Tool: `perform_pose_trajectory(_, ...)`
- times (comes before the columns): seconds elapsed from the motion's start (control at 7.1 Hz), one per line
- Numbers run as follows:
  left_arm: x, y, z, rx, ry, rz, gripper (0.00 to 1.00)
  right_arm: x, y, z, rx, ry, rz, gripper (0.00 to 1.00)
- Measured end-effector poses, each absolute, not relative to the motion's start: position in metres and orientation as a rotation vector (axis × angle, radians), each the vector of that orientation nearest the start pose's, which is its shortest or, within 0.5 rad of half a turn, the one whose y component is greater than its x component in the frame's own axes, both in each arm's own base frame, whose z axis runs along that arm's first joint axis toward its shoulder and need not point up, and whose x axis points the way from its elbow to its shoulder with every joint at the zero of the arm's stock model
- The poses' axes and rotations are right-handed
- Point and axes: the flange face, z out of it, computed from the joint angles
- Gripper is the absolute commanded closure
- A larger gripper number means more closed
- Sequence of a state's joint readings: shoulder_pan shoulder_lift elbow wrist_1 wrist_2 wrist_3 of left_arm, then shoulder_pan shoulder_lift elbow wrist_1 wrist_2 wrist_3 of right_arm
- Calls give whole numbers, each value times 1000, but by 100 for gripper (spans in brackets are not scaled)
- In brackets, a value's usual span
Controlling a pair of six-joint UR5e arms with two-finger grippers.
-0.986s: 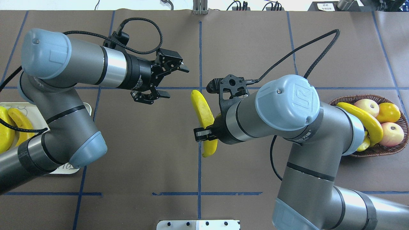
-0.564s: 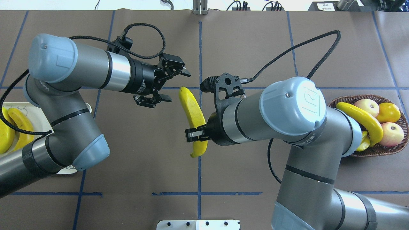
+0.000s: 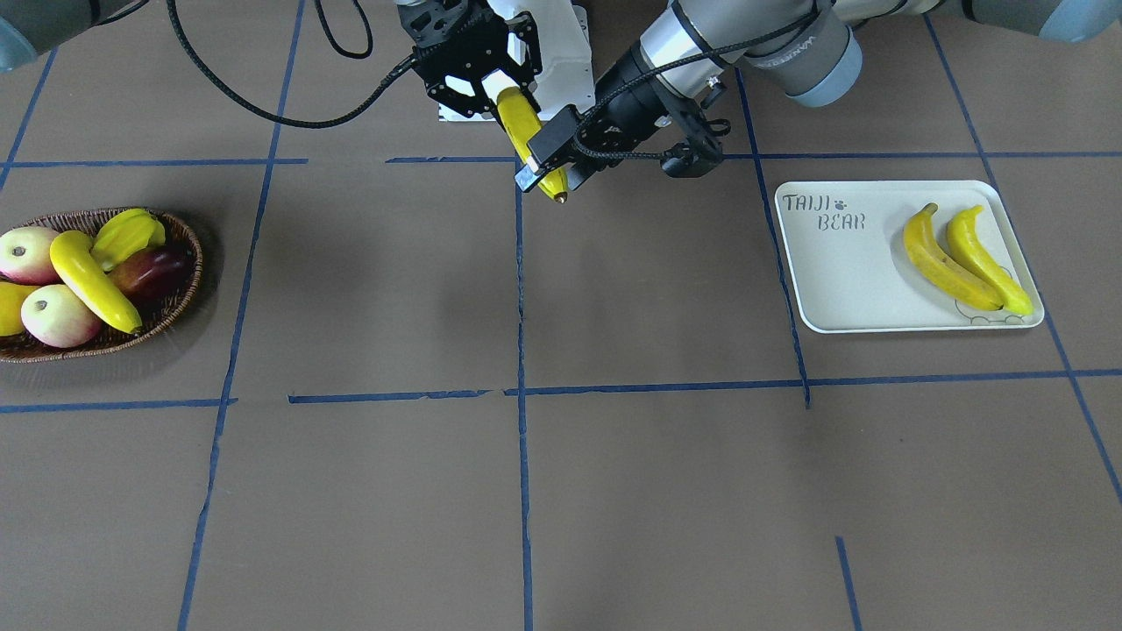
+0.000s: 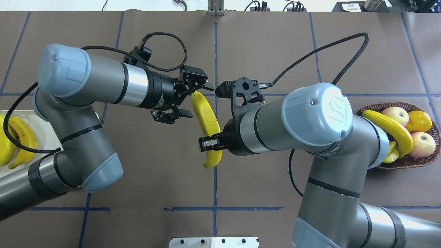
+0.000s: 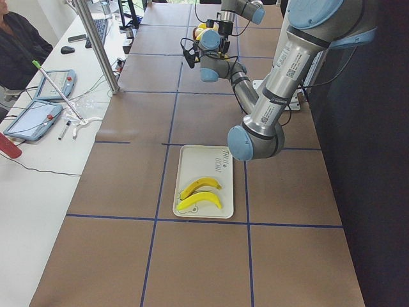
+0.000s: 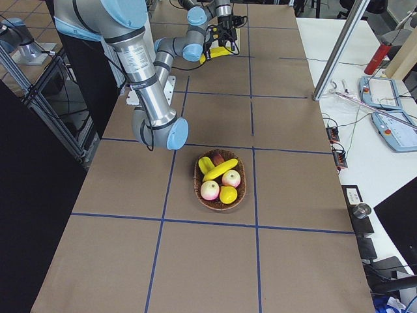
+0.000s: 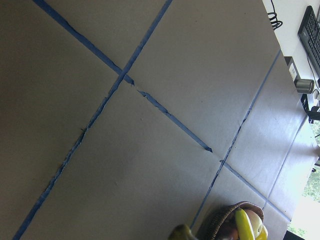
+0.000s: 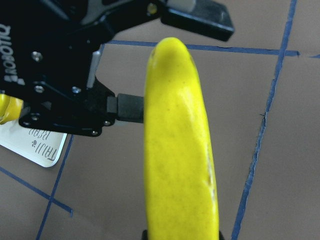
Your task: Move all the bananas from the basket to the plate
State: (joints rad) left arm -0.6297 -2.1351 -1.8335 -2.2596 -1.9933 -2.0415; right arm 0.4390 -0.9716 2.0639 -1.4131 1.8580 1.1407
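**Left gripper has come up to the banana's tip for a hand-over**

Since a second ago the left gripper [image 4: 195, 98] has travelled toward the held banana [image 4: 206, 127], and its spread fingers now straddle that banana's far tip. The right gripper [image 4: 213, 144] is clamped across the banana's lower half, leaving the upper half free. My reading is that this is deliberate, so that the other arm has bare fruit to take. The banana hangs above the table about midway between its source and its goal. The basket [image 3: 175, 302] sits well off to the banana's right-arm side with one banana [image 3: 92, 280] left in it. The plate [image 3: 841, 272] lies well off to the other side and carries two bananas [image 3: 951, 263].

From overhead, the banana hides the right gripper's second finger. I cannot tell whether the left pads [image 8: 125, 107] already touch the skin. In the right wrist view one sits just beside it. The left wrist view shows mostly bare table, with the basket cut off at its bottom edge.
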Motion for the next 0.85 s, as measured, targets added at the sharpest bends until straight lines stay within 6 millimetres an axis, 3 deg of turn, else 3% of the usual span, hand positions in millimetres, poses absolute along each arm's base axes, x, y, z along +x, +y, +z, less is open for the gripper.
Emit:
perform_pose_trajectory(0.28, 428, -413, 137, -245, 1532, -553, 86, -446, -326, 101, 297, -1231, -171, 100)
perform_pose_trajectory(0.42, 428, -412, 135, -261, 1534, -565, 100, -446, -326, 101, 297, -1231, -172, 97)
perform_pose_trajectory(0.7, 422, -408, 130, -284, 1546, -583, 100, -446, -326, 101, 297, -1231, -171, 1)
perform_pose_trajectory(0.85, 421, -407, 129, -290, 1551, -587, 100, -446, -326, 101, 292, -1232, -164, 0)
